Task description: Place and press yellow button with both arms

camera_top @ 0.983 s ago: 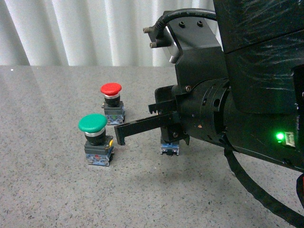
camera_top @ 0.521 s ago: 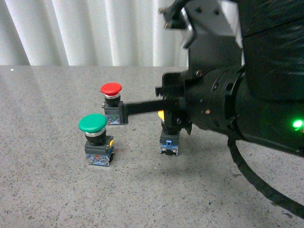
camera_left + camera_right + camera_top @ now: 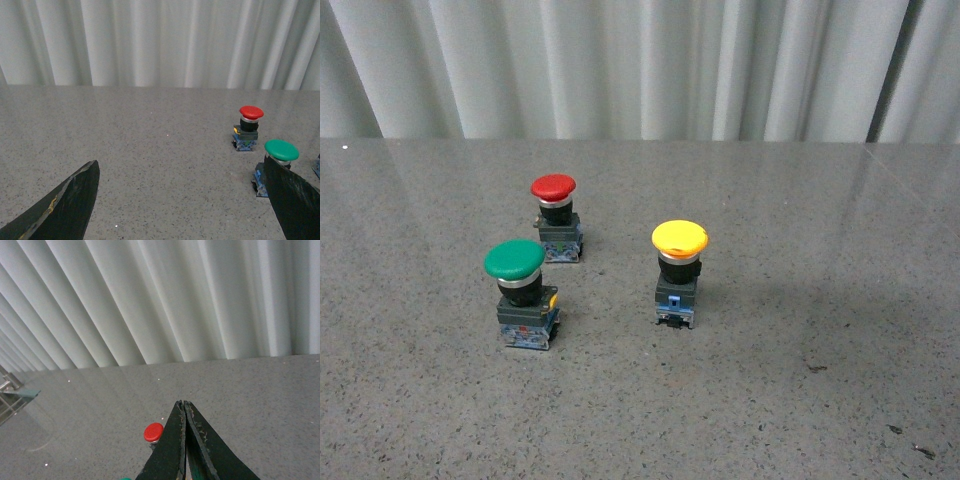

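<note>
The yellow button (image 3: 679,270) stands upright on the grey table in the front view, to the right of the green-capped and red-capped buttons; no arm shows there. Only the edge of its base shows in the left wrist view, and it is out of view in the right one. My left gripper (image 3: 185,200) is open and empty, low over the table, with the green-capped button (image 3: 281,150) just behind one of its fingers (image 3: 292,197). My right gripper (image 3: 183,404) is shut on nothing, raised above the table, with the red-capped button (image 3: 153,432) beside its fingers (image 3: 170,450).
The green-capped button (image 3: 520,290) stands front left and the red-capped button (image 3: 557,215) behind it. The red-capped button also shows in the left wrist view (image 3: 248,126). White pleated curtains (image 3: 620,65) close off the table's far edge.
The right arm, which filled the right of the front view over the yellow button, has lifted up and out of that view. The yellow button now stands fully uncovered.
</note>
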